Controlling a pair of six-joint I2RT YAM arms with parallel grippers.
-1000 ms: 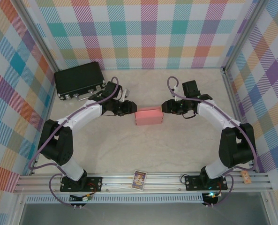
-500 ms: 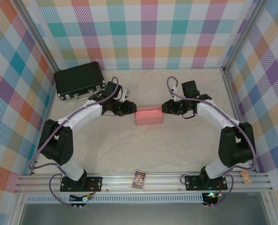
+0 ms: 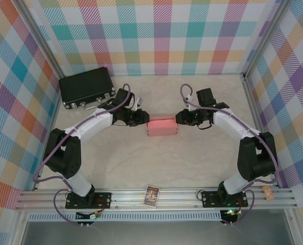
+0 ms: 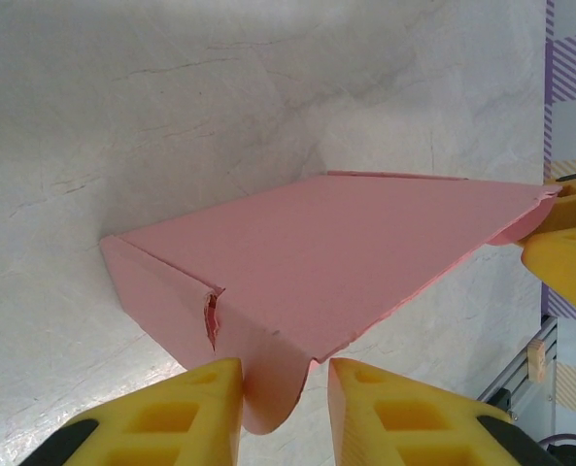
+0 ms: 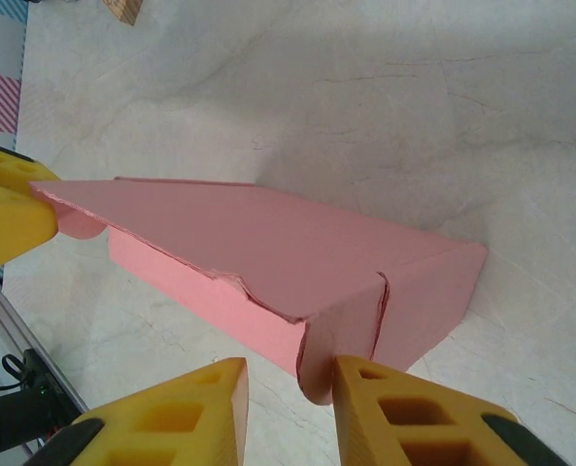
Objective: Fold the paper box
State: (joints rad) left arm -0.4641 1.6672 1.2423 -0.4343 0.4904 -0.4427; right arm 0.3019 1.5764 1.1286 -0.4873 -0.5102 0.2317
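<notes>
The salmon-pink paper box (image 3: pixel 162 126) lies closed in the middle of the table, its lid down. My left gripper (image 3: pixel 142 119) stands open at the box's left end. In the left wrist view (image 4: pixel 284 408) a rounded lid tab (image 4: pixel 268 388) hangs between its yellow fingers, against the left one. My right gripper (image 3: pixel 180 118) stands open at the box's right end. In the right wrist view (image 5: pixel 289 408) the other rounded tab (image 5: pixel 331 364) hangs beside its right finger. The box fills the middle of both wrist views (image 4: pixel 317 262) (image 5: pixel 268 252).
A black hard case with metal latches (image 3: pixel 86 87) lies at the back left, behind the left arm. A small printed card (image 3: pixel 152 195) rests on the front rail. Checked walls close in the table on three sides.
Both grippers have crept slightly inward toward the box's ends. The box itself has stayed where it was.
</notes>
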